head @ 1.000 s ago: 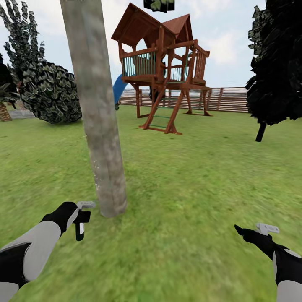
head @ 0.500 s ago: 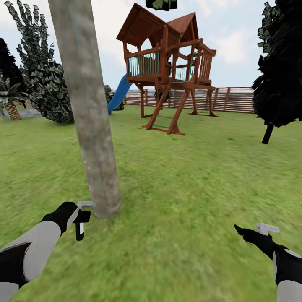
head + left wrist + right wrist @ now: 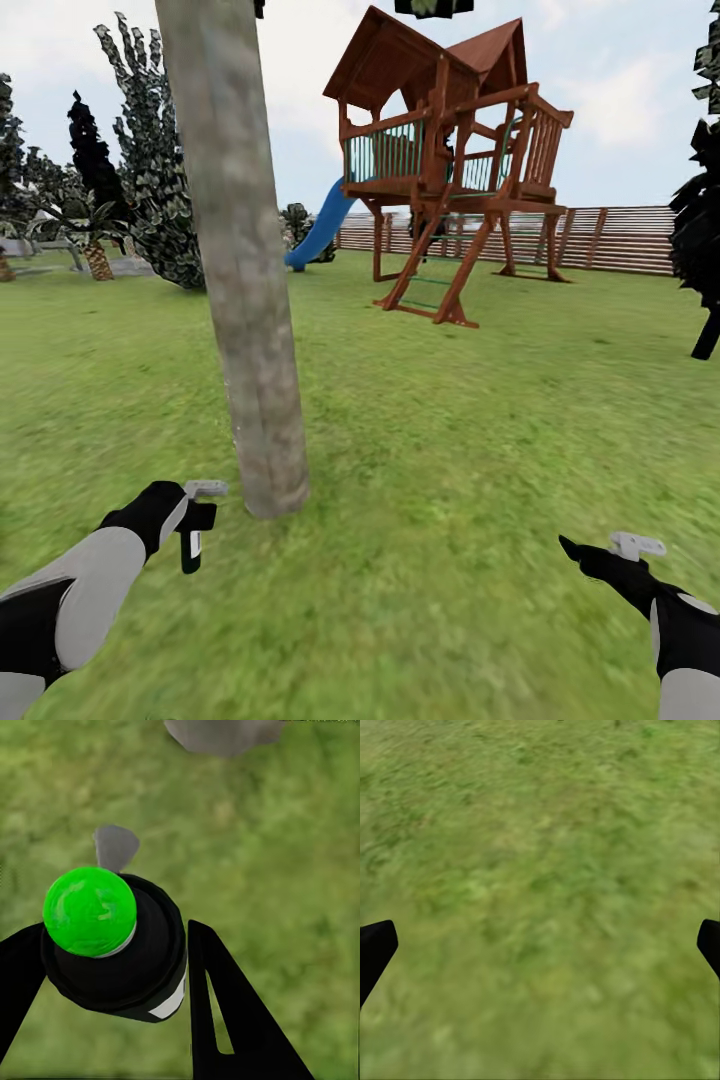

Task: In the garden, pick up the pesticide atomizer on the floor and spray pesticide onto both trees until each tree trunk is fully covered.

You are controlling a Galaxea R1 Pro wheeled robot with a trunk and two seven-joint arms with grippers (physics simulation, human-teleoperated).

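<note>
A thick pale grey-brown tree trunk (image 3: 245,280) rises from the lawn just ahead, left of centre; its base (image 3: 225,731) also shows in the left wrist view. A few faint whitish specks of pesticide sit low on its left edge (image 3: 234,425). My left gripper (image 3: 195,520) is shut on the pesticide atomizer (image 3: 192,535), a small dark sprayer with a grey nozzle (image 3: 116,846) and a green cap (image 3: 90,911), held a little short of the trunk's foot. My right gripper (image 3: 600,552) hangs open over bare grass, its fingertips (image 3: 376,945) wide apart.
A brown wooden play tower (image 3: 450,170) with a blue slide (image 3: 322,228) stands further back on the lawn, with a slatted fence (image 3: 620,240) behind. A dark thin-trunked tree (image 3: 705,240) is at the right, with bushes (image 3: 160,200) and a palm-like plant (image 3: 95,255) at the left.
The whole view has shifted: the play tower and trunk sit further right in the picture, so the camera moved. Both arms keep their place in the picture, the atomizer still held.
</note>
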